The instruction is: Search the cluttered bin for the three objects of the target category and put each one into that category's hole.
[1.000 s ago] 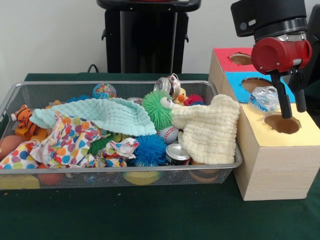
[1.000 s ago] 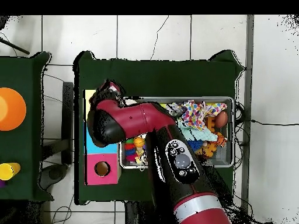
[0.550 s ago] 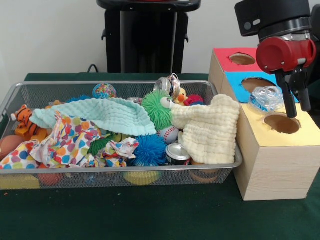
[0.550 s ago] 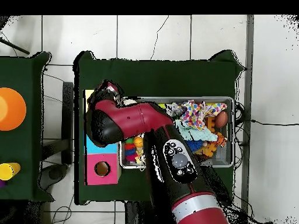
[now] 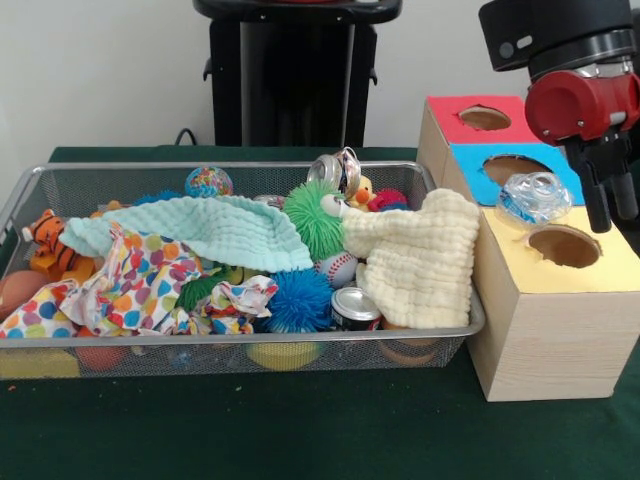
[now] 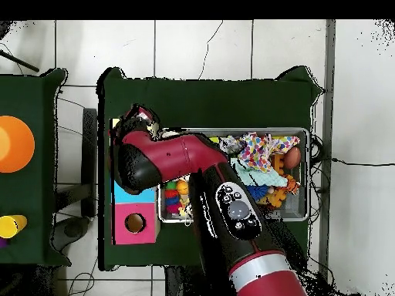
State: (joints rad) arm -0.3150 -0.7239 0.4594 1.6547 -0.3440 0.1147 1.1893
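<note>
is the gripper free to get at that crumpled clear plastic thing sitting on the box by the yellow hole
Probably yes. The crumpled plastic lies uncovered on top of the box, beside the yellow hole, with nothing over it. The gripper hangs just beside it, above the box and empty, so a short sideways move should reach it.

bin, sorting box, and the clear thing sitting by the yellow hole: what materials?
Bin: metal wire mesh, judging by the fine grid and shiny silver rim. Sorting box: light wood or wood-look board with visible grain; its coloured top looks matte, painted or papered. Clear thing: crumpled transparent plastic, glossy with highlights, possibly a squashed bottle.
</note>
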